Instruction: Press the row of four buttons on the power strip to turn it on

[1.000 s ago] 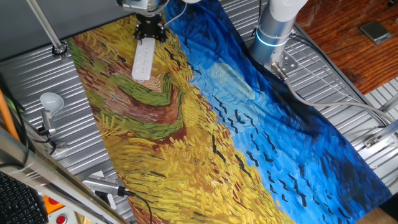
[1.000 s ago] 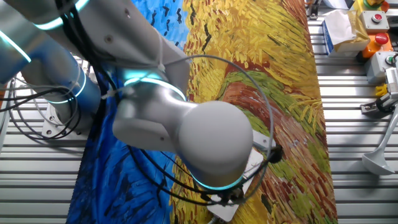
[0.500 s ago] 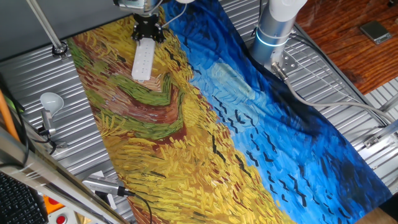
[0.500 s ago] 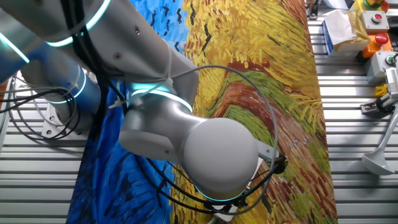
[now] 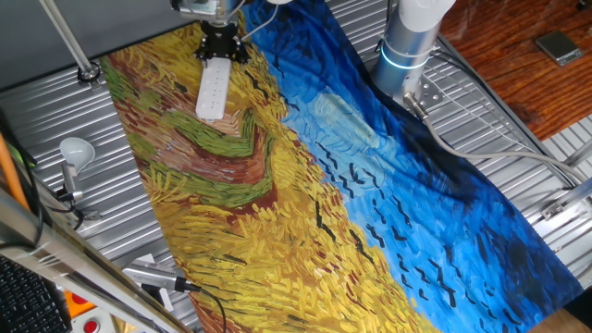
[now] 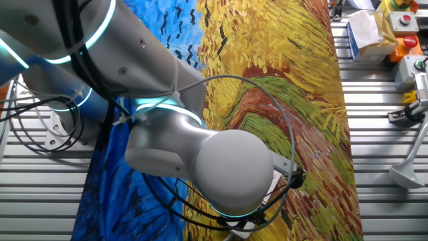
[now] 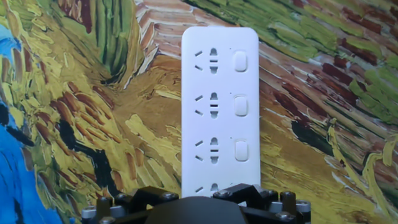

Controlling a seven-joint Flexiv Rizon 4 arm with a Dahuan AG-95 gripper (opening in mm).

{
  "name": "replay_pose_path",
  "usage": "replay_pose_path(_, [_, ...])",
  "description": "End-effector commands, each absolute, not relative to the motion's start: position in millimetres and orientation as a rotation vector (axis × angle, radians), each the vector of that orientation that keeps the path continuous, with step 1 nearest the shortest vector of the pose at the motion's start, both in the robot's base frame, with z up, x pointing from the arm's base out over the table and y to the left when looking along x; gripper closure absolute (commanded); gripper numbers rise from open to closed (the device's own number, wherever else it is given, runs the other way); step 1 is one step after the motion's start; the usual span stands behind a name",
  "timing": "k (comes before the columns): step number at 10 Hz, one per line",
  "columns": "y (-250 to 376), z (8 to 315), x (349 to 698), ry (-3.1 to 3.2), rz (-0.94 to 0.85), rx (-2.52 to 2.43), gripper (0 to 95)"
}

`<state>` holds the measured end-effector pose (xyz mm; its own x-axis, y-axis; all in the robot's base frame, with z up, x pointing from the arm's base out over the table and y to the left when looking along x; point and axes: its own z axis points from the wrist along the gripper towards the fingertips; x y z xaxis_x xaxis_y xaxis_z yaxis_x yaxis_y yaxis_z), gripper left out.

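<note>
One fixed view is showing the smooth white power strip [image 5: 212, 90] lying on the painted cloth [image 5: 305, 203] under the black pincer [image 5: 222, 43], the other view's grey arm [image 6: 200, 167] is hiding it, and hand view is showing three of the row of four buttons [image 7: 240, 107], pincer opening unreadable.

arm [image 6: 200, 154]: silver, reaching over the table, wrist bent downward | gripper [image 5: 222, 44]: black, pointing down at the table's far end | jaws: tips hidden in every view, gap not readable
</note>
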<state>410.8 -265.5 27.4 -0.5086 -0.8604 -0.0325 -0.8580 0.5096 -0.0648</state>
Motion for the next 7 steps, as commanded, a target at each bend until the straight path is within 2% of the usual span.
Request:
replay_pose_path(1, [-266.2,23.6,406.9,2.684,-0.060,-1.500,19.0])
replay_pose_path(7, [-266.1,23.1,404.9,2.668,-0.061,-1.498,19.0])
